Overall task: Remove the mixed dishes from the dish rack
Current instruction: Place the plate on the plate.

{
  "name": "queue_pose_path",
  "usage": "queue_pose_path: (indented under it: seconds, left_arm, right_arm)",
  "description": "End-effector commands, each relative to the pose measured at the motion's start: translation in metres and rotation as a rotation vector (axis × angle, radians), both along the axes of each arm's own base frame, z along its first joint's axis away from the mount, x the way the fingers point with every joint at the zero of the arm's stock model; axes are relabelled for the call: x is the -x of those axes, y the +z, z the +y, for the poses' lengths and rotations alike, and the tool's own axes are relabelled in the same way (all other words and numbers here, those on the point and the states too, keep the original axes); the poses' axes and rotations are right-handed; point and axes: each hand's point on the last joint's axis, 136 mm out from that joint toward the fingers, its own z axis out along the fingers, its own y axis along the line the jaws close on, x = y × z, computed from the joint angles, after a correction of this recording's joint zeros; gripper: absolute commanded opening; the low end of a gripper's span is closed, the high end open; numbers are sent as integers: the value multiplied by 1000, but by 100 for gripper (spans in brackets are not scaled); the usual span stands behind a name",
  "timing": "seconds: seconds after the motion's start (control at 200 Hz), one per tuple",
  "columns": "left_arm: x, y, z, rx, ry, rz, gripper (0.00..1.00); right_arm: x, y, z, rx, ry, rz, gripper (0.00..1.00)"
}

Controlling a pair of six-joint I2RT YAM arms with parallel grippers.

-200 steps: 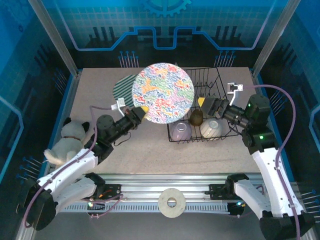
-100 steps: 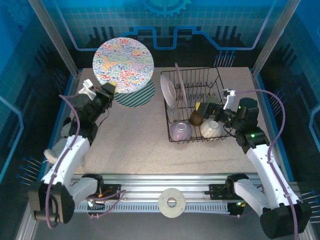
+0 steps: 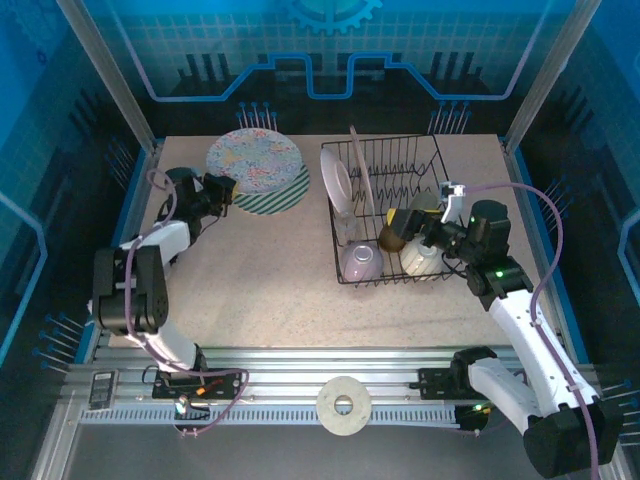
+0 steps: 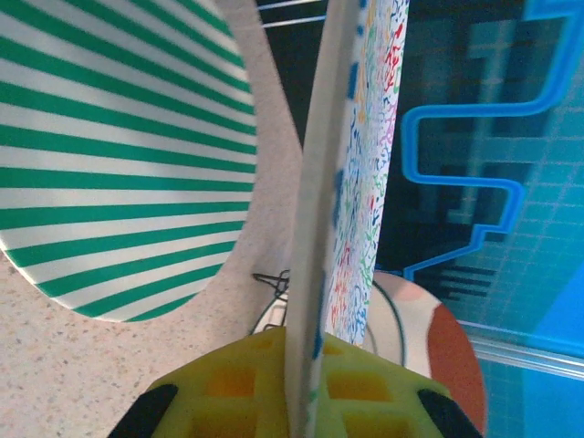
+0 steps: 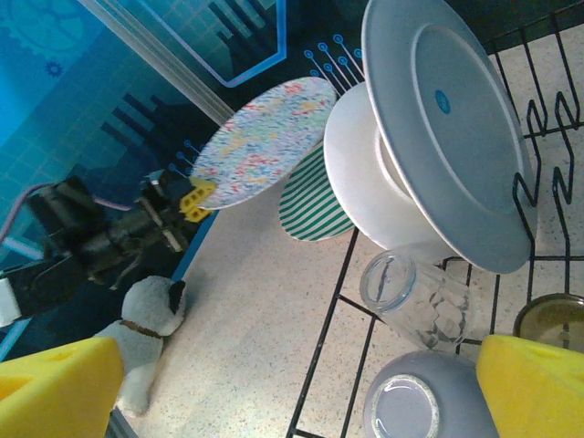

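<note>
My left gripper (image 3: 222, 187) is shut on the rim of the speckled floral plate (image 3: 255, 160), which lies low over the green-striped plate (image 3: 283, 193) at the table's back left. Its yellow fingers (image 4: 228, 388) pinch the floral plate (image 4: 365, 164) edge-on beside the striped plate (image 4: 119, 155). The black wire dish rack (image 3: 430, 155) holds two upright plates (image 3: 341, 183), a clear glass (image 5: 411, 297), a lavender bowl (image 3: 360, 262), a brown cup (image 3: 392, 238) and a white bowl (image 3: 425, 258). My right gripper (image 3: 408, 222) hangs open above the cup, nothing between its fingertips (image 5: 55, 388).
A plush dog (image 5: 146, 338) lies on the table's left side near the left arm. A pale ring (image 3: 343, 405) sits on the front rail. Bare tabletop (image 3: 270, 290) stretches between the rack and the left arm. Enclosure posts stand at the back corners.
The left arm swung the floral plate from in front of the rack to the back left and lowered it over the striped plate. The right gripper crept left over the rack, still open.
</note>
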Motion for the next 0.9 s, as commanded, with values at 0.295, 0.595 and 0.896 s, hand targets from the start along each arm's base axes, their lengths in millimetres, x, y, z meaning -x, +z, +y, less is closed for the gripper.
queue_pose_path:
  seconds: [0.295,0.595,0.896]
  left_arm:
    - [-44,-6,-7,-4,-87,-70,0]
    - [-52,-44,-8,15,-98,2,0]
    - [-54,-63,-10,7,-110,48,2]
  right_arm:
    - [-1,0,4,28,10,-28,100]
    - [-5,-6,1,44,-11,-11,100]
    - [-7,-11,-1,53,-25,5,100]
